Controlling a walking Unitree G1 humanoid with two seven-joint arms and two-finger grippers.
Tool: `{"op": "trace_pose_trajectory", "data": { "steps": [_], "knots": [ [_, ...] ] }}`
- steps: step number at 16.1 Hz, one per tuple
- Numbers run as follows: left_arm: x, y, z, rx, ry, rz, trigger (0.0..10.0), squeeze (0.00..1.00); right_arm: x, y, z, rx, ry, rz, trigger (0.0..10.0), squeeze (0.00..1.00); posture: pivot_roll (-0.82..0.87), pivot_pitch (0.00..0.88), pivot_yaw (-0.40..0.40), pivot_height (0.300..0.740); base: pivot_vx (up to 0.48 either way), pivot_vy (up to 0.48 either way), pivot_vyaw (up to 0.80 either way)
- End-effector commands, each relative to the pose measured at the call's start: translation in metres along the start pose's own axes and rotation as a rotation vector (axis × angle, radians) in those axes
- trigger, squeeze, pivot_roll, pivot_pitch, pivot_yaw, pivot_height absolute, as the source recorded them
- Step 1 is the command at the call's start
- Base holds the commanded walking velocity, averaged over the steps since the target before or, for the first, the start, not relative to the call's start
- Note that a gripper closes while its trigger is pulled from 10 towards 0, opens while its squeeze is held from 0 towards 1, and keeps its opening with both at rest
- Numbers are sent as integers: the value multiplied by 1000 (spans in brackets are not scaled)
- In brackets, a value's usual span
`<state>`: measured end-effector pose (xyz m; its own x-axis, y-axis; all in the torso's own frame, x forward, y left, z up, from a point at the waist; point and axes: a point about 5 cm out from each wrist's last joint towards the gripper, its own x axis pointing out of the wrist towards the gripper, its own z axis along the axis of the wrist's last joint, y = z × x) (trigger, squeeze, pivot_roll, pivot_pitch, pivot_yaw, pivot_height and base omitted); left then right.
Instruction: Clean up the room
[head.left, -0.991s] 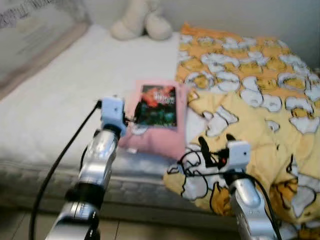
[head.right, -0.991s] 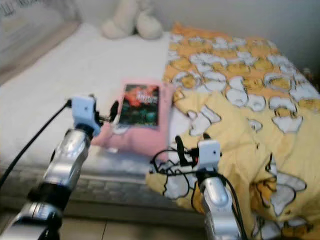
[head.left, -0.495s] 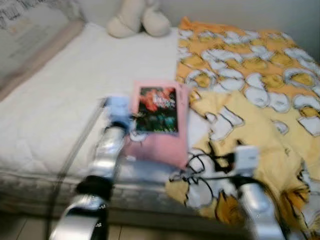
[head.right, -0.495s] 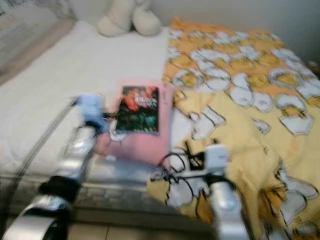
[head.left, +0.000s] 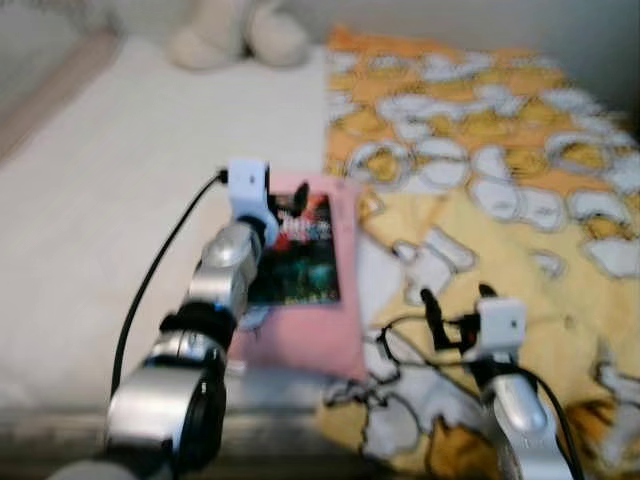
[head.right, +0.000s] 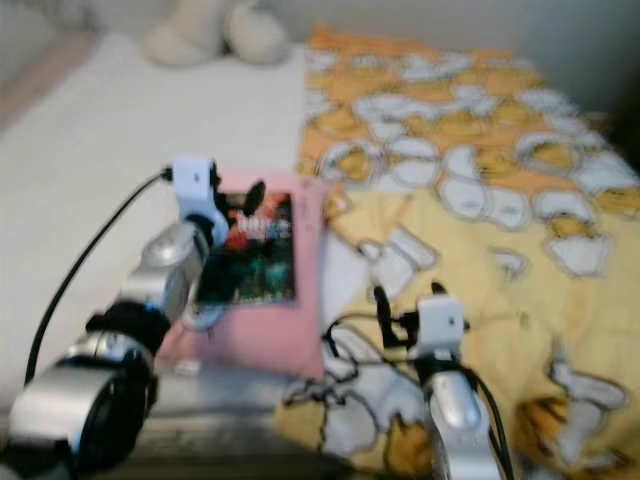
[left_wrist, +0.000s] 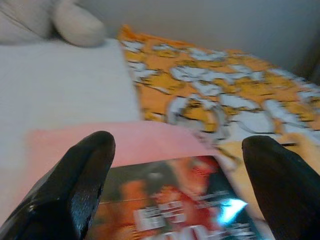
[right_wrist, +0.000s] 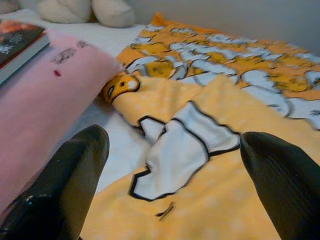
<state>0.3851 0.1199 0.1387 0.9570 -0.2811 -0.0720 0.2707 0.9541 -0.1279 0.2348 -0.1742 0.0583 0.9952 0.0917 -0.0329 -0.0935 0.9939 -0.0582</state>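
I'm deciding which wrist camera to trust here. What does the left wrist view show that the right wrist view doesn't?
Left wrist view alone: the book's glossy cover face-on between the open left gripper's fingers. Right wrist view alone: the blanket's white-and-black cartoon patch close up, between the open right gripper's fingers. Both share: the pink pillow, yellow blanket, plush toy and white mattress.

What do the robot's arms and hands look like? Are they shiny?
Yes, shiny silver tubes with black rings at the joints. Each wrist carries a small white box, and black cables loop off it. The left hand and the right hand each have two long black fingers with rounded, glossy tips.
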Motion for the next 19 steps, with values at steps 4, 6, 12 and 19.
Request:
{"op": "trace_pose_trajectory", "data": {
  "steps": [4,6,12,19],
  "knots": [
    [-7,14,-24,56,100,52,10000,0,-10,17,0,19,16,52,10000,0,-96,0,5,740,0,0,0],
    [-6,6,-22,34,45,15,10000,0,-18,15,-3,11,34,55,10000,0,-105,0,9,740,0,0,0],
    [-24,24,-50,107,107,113,10000,0,-23,11,-3,4,53,39,10000,0,-112,0,14,740,0,0,0],
    [-33,5,-63,96,16,46,10000,0,-23,12,-6,-4,77,61,10000,0,-99,0,-1,740,0,0,0]
  ]
}}
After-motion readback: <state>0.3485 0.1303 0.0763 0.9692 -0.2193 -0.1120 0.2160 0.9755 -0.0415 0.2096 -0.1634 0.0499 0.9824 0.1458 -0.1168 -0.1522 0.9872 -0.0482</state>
